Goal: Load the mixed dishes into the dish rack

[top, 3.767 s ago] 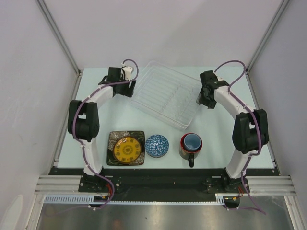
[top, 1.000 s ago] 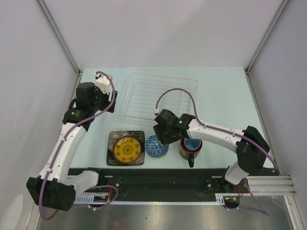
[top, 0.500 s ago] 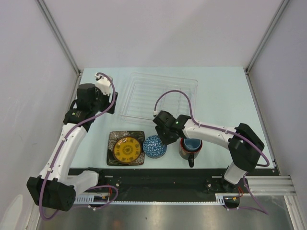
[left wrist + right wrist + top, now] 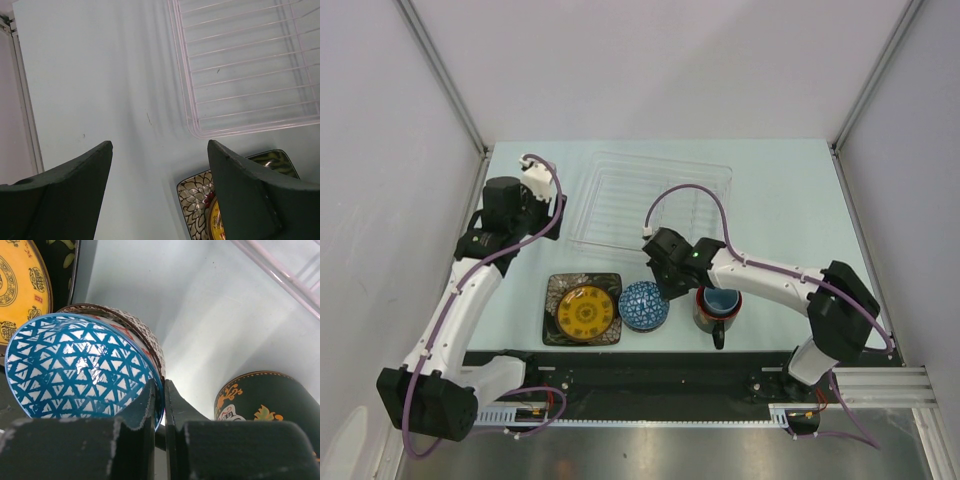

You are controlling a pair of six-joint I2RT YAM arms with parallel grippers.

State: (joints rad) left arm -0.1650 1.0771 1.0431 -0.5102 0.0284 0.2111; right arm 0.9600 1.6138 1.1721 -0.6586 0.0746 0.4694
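My right gripper (image 4: 665, 287) is shut on the right rim of the blue-white patterned bowl (image 4: 642, 306). The right wrist view shows the bowl (image 4: 75, 365) tilted, its rim pinched between my fingertips (image 4: 150, 400). A brown lattice rim (image 4: 132, 320) shows right behind it. The black square floral plate (image 4: 560, 290) carries the small round yellow plate (image 4: 585, 312). The dark mug (image 4: 703, 315) holds the light blue cup (image 4: 722, 300). The clear dish rack (image 4: 650, 205) lies at the back and holds no dishes. My left gripper (image 4: 538, 208) is open and empty, left of the rack (image 4: 250, 65).
The left wrist view shows the black plate's corner (image 4: 197, 192) and yellow plate (image 4: 215, 222) below the rack's near corner. The mug (image 4: 265, 400) stands close to the right of my right fingers. White walls enclose the table on three sides.
The rack was turned square to the table. The right arm came from the rack down to the bowl and closed on its rim; the bowl shifted slightly left. The left arm pulled back left.
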